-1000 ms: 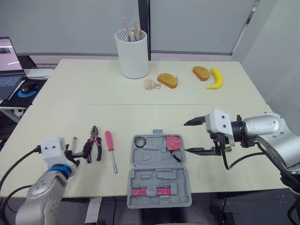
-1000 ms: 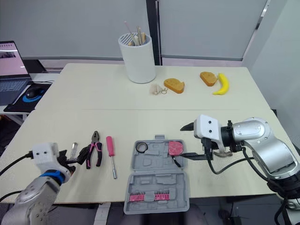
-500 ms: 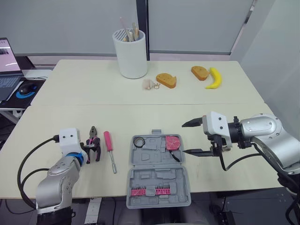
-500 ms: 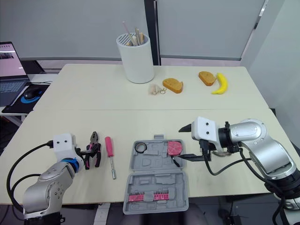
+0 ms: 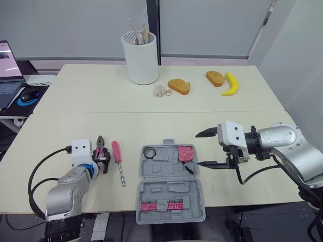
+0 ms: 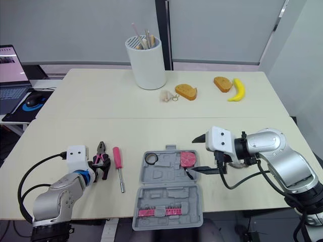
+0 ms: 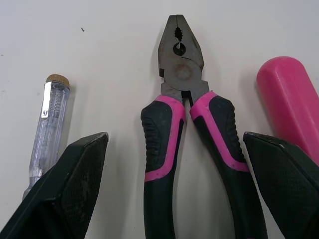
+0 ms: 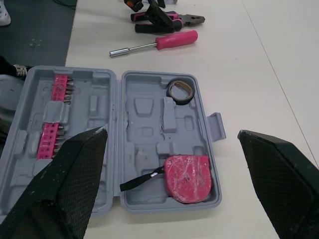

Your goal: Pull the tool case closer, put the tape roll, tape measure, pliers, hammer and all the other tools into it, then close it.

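Tool case (image 5: 171, 190) lies open and flat at the near edge of the table (image 5: 91, 101), both grey halves facing up. In its far half we see the tape roll (image 5: 151, 152) toward the left and the pink tape measure (image 5: 186, 153) toward the right, its black strap trailing across the tray. The near half holds rows of pink bits (image 5: 160, 205). Left of the case, on the bare table, lie three tools side by side: the pink-handled screwdriver (image 5: 117, 151) nearest the case, then the pliers (image 7: 182, 74), then a clear-handled tester screwdriver (image 7: 49, 124) farthest out. The left gripper (image 7: 174, 144) sits over the pliers with its fingers spread; the two black-and-pink handles lie between the fingertips, with a gap on each side, so nothing is gripped. The right gripper (image 5: 199, 149) is held just right of the case's far half, beside the tape measure, fingers wide apart and empty. At the far side of the table stand a white cup (image 5: 144, 58) of utensils, two bread pieces (image 5: 179, 86) and a banana (image 5: 231, 84).
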Controlling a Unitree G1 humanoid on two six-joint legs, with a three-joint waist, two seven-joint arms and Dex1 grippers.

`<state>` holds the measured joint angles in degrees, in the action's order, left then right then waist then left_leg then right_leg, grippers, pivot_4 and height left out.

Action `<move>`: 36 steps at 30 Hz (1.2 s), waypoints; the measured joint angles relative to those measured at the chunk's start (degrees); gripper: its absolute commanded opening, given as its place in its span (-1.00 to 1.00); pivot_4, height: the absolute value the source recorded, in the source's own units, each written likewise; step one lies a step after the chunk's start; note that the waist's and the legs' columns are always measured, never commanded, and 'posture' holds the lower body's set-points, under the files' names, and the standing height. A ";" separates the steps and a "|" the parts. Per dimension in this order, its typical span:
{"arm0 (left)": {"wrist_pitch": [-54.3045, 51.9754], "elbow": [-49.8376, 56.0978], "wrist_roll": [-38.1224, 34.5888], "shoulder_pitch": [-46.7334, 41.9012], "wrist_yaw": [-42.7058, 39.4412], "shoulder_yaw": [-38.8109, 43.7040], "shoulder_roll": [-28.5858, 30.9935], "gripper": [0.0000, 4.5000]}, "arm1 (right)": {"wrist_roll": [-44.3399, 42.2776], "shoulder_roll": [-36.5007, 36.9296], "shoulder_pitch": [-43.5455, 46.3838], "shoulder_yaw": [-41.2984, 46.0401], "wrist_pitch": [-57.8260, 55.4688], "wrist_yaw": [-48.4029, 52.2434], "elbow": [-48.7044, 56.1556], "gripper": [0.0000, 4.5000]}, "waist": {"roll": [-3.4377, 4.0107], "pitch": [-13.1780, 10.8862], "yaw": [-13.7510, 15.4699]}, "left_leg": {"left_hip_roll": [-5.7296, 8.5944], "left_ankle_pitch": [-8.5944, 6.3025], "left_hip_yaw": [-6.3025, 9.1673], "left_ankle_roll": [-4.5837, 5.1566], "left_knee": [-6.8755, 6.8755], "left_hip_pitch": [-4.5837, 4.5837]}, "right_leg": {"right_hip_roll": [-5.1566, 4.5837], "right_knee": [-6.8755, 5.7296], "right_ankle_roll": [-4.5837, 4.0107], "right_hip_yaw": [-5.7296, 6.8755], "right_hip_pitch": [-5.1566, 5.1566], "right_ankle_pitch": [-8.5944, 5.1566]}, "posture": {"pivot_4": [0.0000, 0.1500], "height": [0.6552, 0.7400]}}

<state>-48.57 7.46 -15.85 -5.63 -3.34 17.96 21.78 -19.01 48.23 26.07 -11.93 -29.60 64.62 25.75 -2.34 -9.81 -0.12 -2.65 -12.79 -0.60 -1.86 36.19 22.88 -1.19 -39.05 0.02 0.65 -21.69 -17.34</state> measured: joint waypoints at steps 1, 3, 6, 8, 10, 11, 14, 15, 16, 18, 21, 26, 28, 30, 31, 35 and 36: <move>0.00 -0.70 0.15 -0.30 0.01 0.00 0.00 1.00 | 0.00 0.01 -0.09 0.00 0.00 -0.01 0.13 0.98 | 0.00 0.00 0.00 | 0.00 0.00 -0.01 0.00 0.00 0.00 | 0.00 0.00 0.00 0.00 0.00 0.00 | 1.00 1.00; 0.05 -1.68 0.28 -0.71 -0.08 -0.02 -0.01 1.00 | -0.01 0.03 -0.22 0.00 -0.03 -0.04 0.41 0.98 | 0.00 0.00 -0.03 | 0.00 0.00 0.00 0.00 0.00 0.00 | 0.00 0.00 0.00 0.00 0.00 0.00 | 1.00 1.00; 0.35 -3.10 0.44 -1.76 -0.68 -0.11 -0.01 0.73 | 0.00 0.04 -0.22 0.00 -0.07 -0.30 0.55 1.00 | 0.00 0.00 0.00 | 0.00 0.00 0.01 0.00 0.00 -0.01 | 0.00 0.00 0.00 0.00 0.00 0.00 | 1.00 1.00; 0.44 -3.66 0.49 -2.30 -1.05 -0.26 -0.01 0.44 | 0.01 0.04 -0.22 0.00 -0.07 -0.55 0.64 1.00 | 0.00 0.00 -0.03 | 0.00 0.00 -0.01 0.00 0.00 -0.02 | 0.00 -0.01 0.00 0.00 0.01 0.00 | 1.00 1.00; 0.93 -4.39 0.60 -2.66 -1.28 -0.39 0.02 0.15 | 0.04 0.04 -0.22 0.00 -0.07 -0.83 0.69 1.00 | 0.01 0.00 -0.06 | 0.00 0.00 -0.01 0.00 0.00 -0.03 | 0.00 -0.01 0.00 -0.01 0.01 0.00 | 1.00 1.00; 1.53 -5.11 0.68 -2.92 -1.52 -0.57 0.14 0.14 | 0.05 0.04 -0.22 0.00 -0.06 -0.95 0.77 1.00 | 0.04 0.02 -0.03 | 0.00 0.00 0.00 0.00 0.00 -0.04 | 0.00 -0.01 0.00 0.00 0.01 0.00 | 1.00 1.00; 2.21 -6.21 0.81 -3.30 -2.25 -0.75 0.48 0.14 | 0.06 0.07 -0.22 0.00 -0.06 -1.01 1.08 1.00 | 0.13 0.04 -0.02 | 0.00 0.00 0.00 0.00 -0.01 -0.07 | 0.00 -0.03 0.00 0.00 0.04 0.00 | 1.00 1.00; 2.34 -6.38 0.81 -3.39 -2.21 -0.73 0.48 0.14 | 0.06 0.11 -0.23 0.00 -0.07 -1.06 1.17 1.00 | 0.13 0.05 -0.02 | 0.00 0.00 0.00 0.00 0.00 -0.07 | 0.00 -0.03 0.00 0.00 0.04 0.00 | 1.00 1.00; 2.36 -6.47 0.80 -3.45 -2.16 -0.68 0.47 0.14 | 0.06 0.12 -0.24 0.00 -0.07 -1.10 1.29 1.00 | 0.13 0.05 -0.02 | 0.00 0.00 0.00 0.00 0.00 -0.07 | 0.00 -0.03 0.00 0.00 0.04 0.00 | 1.00 1.00; 2.35 -6.47 0.74 -3.46 -1.99 -0.50 0.39 0.14 | 0.06 0.12 -0.31 0.00 -0.07 -1.24 1.66 1.00 | 0.13 0.05 -0.03 | -0.01 0.00 0.00 0.00 -0.01 -0.07 | 0.00 -0.03 0.00 0.00 0.05 0.00 | 1.00 1.00; 2.54 -5.46 0.63 -2.89 -0.68 0.81 -0.96 0.14 | 0.08 0.12 -0.64 0.01 -0.07 -1.89 1.86 1.00 | 0.13 0.04 -0.12 | -0.02 0.00 -0.01 -0.01 0.00 -0.06 | 0.00 -0.02 0.00 -0.01 0.04 0.00 | 1.00 1.00; 3.13 1.14 0.79 2.47 0.25 1.88 -2.20 0.14 | 0.06 0.20 -1.44 0.08 -0.07 -2.82 2.56 1.00 | 0.05 -0.01 -0.19 | -0.03 -0.02 -0.01 -0.05 -0.02 0.02 | 0.00 0.01 0.00 -0.02 -0.03 0.00 | 1.00 1.00; 3.71 4.23 0.89 4.21 0.06 1.89 -1.80 0.14 | 0.04 0.24 -2.17 0.12 -0.07 -3.25 2.92 1.00 | 0.03 -0.03 -0.05 | -0.03 -0.02 0.01 -0.06 -0.02 0.04 | 0.00 0.01 0.00 0.00 -0.04 0.00 | 1.00 1.00; 4.67 7.51 1.06 4.98 -0.25 2.15 -0.81 0.14 | -0.04 0.24 -2.56 0.14 -0.11 -3.64 3.40 1.00 | 0.03 -0.03 0.14 | -0.01 -0.02 0.02 -0.07 -0.01 0.04 | -0.02 0.01 0.00 0.02 -0.02 0.00 | 1.00 1.00; 5.36 8.73 1.28 5.29 -0.78 2.23 0.20 0.14 | -0.07 0.25 -2.81 0.32 -0.20 -3.84 3.74 1.00 | 0.02 -0.03 0.15 | -0.01 -0.02 0.02 -0.07 -0.01 0.04 | -0.02 0.02 0.00 0.02 -0.02 0.00 | 1.00 1.00; 11.25 11.82 1.64 5.53 -9.95 0.36 8.69 0.14 | -0.12 0.31 -5.57 2.37 -0.83 -5.91 5.69 1.00 | 0.02 -0.04 0.30 | 0.00 -0.02 0.02 -0.08 -0.03 0.05 | -0.02 0.06 -0.01 0.04 -0.02 0.00 | 1.00 1.00; 12.93 12.53 1.34 5.12 -13.51 -0.97 10.63 0.14 | -0.12 0.36 -6.57 2.95 -0.94 -6.35 6.09 1.00 | 0.07 -0.07 0.37 | 0.04 -0.02 -0.01 -0.10 -0.03 0.05 | -0.08 0.06 0.00 0.03 -0.03 0.00 | 1.00 1.00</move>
<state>-35.65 19.99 -14.51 -0.52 -16.86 17.00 32.41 -19.14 48.59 19.50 -8.97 -30.54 58.27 31.84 -2.27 -9.88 0.25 -2.61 -12.82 -0.61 -1.95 36.16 22.93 -1.26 -38.99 0.02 0.68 -21.72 -17.34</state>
